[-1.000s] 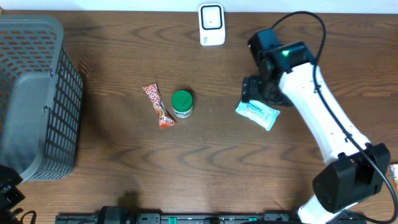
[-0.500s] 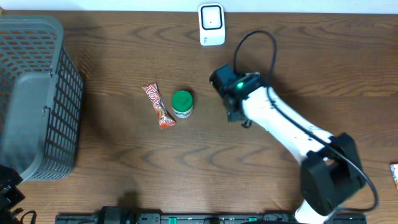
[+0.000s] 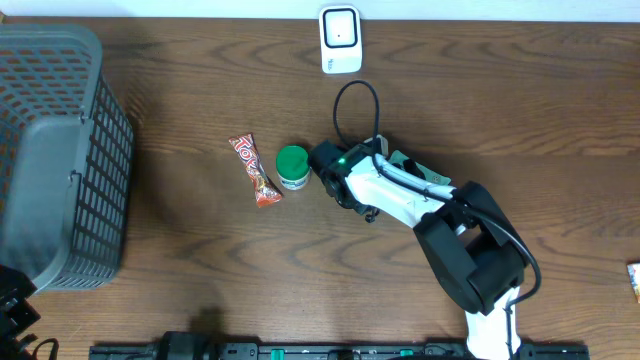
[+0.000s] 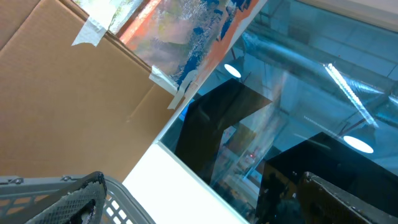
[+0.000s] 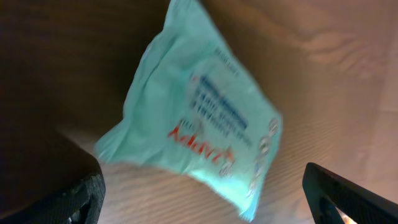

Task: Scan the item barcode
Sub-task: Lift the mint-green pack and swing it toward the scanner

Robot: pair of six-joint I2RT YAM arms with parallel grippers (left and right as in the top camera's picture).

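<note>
A pale teal packet of wipes [image 5: 199,118] lies flat on the wooden table, below and ahead of my right gripper [image 5: 202,182]. The jaws stand wide open, apart from the packet, with nothing between them. In the overhead view only a corner of the packet [image 3: 405,159] shows beside my folded right arm [image 3: 390,190], whose wrist [image 3: 335,168] sits close to a green-lidded jar [image 3: 292,166]. The white scanner [image 3: 340,40] stands at the table's far edge. My left gripper [image 4: 199,190] is open and empty, pointing up and away from the table.
A red candy bar [image 3: 255,170] lies left of the jar. A grey mesh basket [image 3: 55,150] fills the table's left side, and its rim [image 4: 62,196] shows in the left wrist view. A small item [image 3: 635,280] peeks in at the right edge.
My right arm has swung left from above the wipes packet and folded, its wrist now beside the jar. The packet stays on the table, partly covered. The left arm has not moved.
</note>
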